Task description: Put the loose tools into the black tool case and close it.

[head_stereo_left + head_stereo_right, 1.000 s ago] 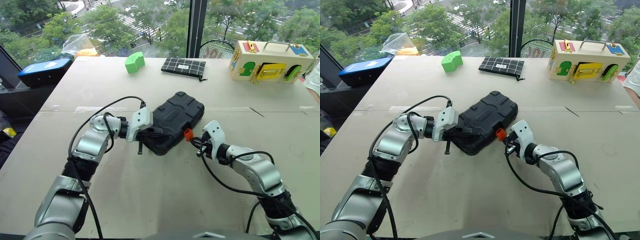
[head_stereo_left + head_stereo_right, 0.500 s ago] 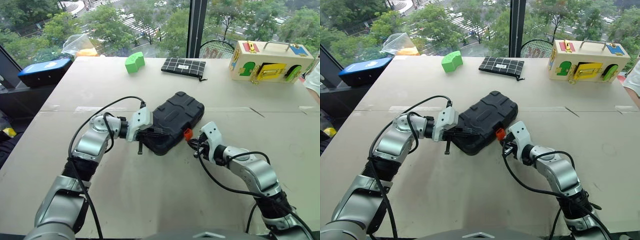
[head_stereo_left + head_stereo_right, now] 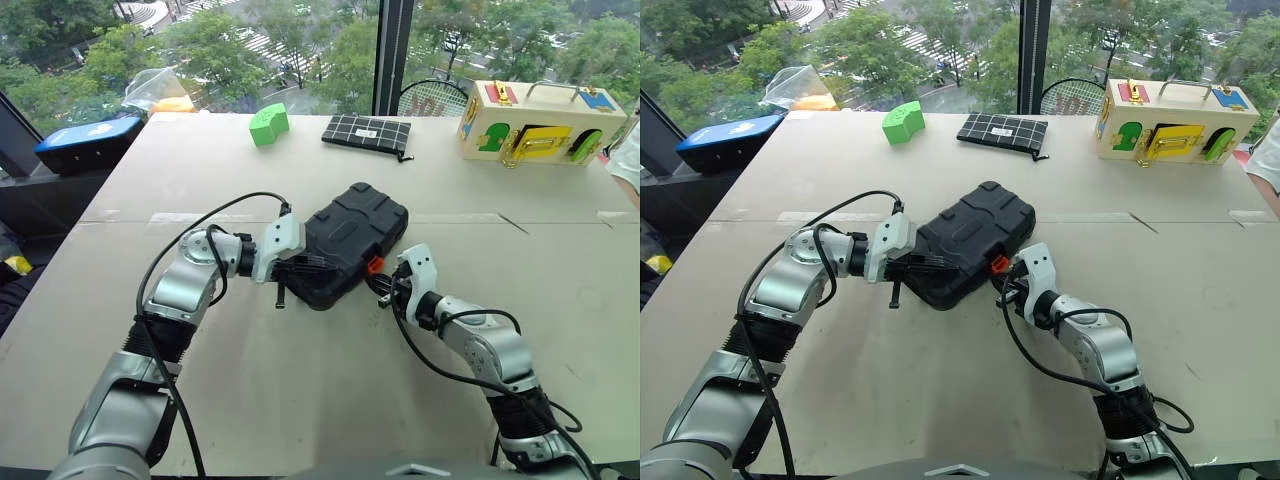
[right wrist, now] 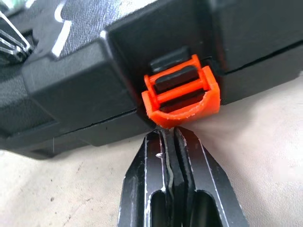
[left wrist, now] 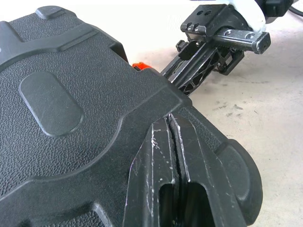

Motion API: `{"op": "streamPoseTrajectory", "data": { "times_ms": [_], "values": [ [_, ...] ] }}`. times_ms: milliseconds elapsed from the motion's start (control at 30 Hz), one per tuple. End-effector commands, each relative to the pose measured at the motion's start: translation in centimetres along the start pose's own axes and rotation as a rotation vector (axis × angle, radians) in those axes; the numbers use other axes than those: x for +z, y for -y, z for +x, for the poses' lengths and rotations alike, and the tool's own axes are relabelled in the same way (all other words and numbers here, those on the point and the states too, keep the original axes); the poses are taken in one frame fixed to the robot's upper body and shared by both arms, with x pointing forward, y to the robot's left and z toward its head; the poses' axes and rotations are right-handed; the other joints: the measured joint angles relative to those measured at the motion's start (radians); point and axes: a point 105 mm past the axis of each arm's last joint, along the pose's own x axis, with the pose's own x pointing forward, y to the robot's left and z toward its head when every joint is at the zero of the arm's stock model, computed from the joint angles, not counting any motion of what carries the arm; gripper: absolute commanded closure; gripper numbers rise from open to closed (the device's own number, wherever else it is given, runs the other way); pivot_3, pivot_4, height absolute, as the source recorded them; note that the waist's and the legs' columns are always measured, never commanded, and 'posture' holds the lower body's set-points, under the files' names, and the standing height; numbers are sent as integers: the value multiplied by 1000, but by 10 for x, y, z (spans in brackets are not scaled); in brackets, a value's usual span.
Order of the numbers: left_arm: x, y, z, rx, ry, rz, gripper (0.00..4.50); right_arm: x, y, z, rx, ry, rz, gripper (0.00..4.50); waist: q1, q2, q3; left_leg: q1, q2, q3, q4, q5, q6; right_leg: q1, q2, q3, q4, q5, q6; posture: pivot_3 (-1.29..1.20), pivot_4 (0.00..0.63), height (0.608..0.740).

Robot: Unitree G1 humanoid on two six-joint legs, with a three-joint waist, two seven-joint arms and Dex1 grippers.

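You're looking at a wide beige bench (image 3: 300,380) with a matte, lightly scuffed top and a faint seam running across its middle. Behind it you have a large window (image 3: 280,50) with a dark vertical frame post (image 3: 392,55), and through the glass you see green treetops and a pale road far below. Daylight falls evenly over the bench. Along the far edge you'll find a green block (image 3: 268,124), a flat black pouch with a white grid (image 3: 367,133), and a pale wooden box with coloured latches (image 3: 540,123).
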Motion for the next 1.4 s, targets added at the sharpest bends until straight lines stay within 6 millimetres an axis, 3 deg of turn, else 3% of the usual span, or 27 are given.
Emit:
{"op": "streamPoseTrajectory", "data": {
  "times_ms": [33,333,700,1233,1400],
  "values": [
    [-65,26,9,-62,-204,-190,4500,42,-6,-8,11,181,-41,4467,0,0,0,0,0,0,0,0,0,0,0,0,0,0,0,0,150,740],
    [-66,27,10,-69,-205,-189,4500,47,-10,-13,13,213,-41,4467,0,2,1,0,0,0,0,0,0,0,0,0,0,0,0,0,150,740],
    [-67,28,11,-73,-204,-193,4500,49,5,-28,-72,192,-65,4467,0,2,2,0,0,-1,0,0,0,0,-1,0,0,0,0,0,150,740],
    [-67,30,12,-73,-199,-198,4500,60,-8,-17,-30,201,-86,4467,0,3,0,0,0,-1,0,0,0,0,-1,0,0,0,0,0,150,740],
    [-67,30,12,-70,-199,-199,4500,56,6,-27,-110,185,-76,4467,0,3,0,0,0,-2,0,0,0,0,-1,0,0,0,0,0,150,740]
  ]
}}
